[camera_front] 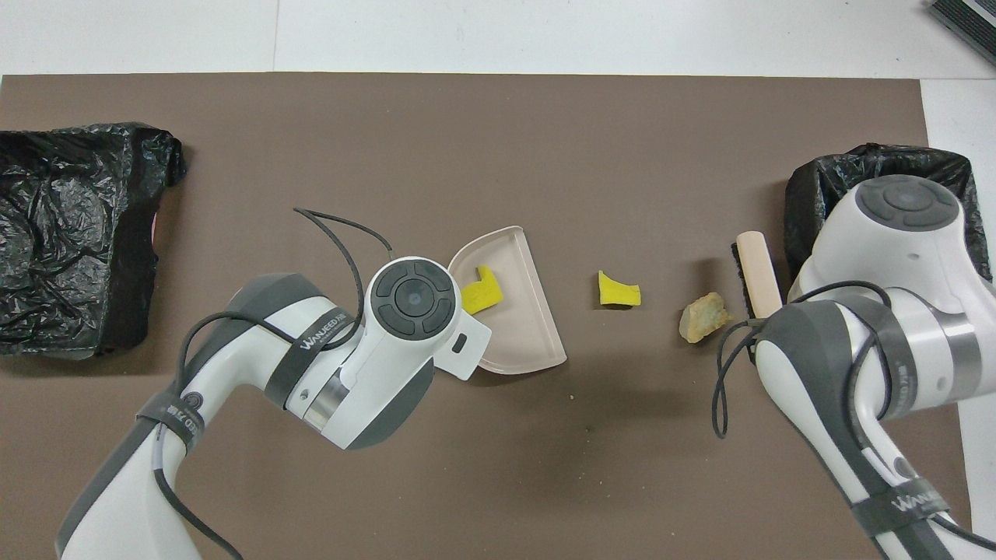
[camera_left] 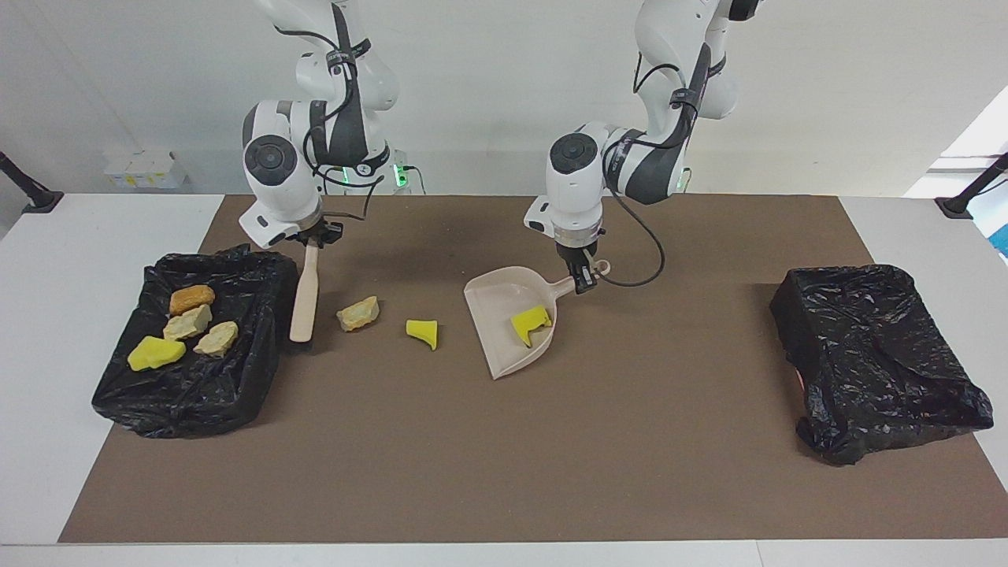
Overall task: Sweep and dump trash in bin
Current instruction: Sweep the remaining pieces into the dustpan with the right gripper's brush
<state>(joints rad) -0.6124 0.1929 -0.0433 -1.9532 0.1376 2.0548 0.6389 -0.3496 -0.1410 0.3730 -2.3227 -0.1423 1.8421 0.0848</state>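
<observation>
My right gripper (camera_left: 314,239) is shut on the handle of the beige brush (camera_left: 304,298), which hangs head-down beside the bin (camera_left: 244,264). On the mat, a tan trash lump (camera_left: 358,313) lies beside the brush (camera_front: 759,272), and a yellow foam chunk (camera_left: 423,331) lies between that lump and the dustpan (camera_left: 490,302). My left gripper (camera_left: 584,280) is shut on the dustpan's handle. A yellow chunk (camera_left: 531,324) sits inside the pan. Several scraps (camera_left: 189,323) lie in the bin. In the overhead view both grippers are hidden under the arms.
A second bin lined with a black bag (camera_left: 874,354) stands at the left arm's end of the brown mat (camera_left: 504,457). A loose cable (camera_front: 342,225) loops off the left wrist beside the dustpan (camera_front: 533,330). Tiny crumbs (camera_front: 573,398) dot the mat.
</observation>
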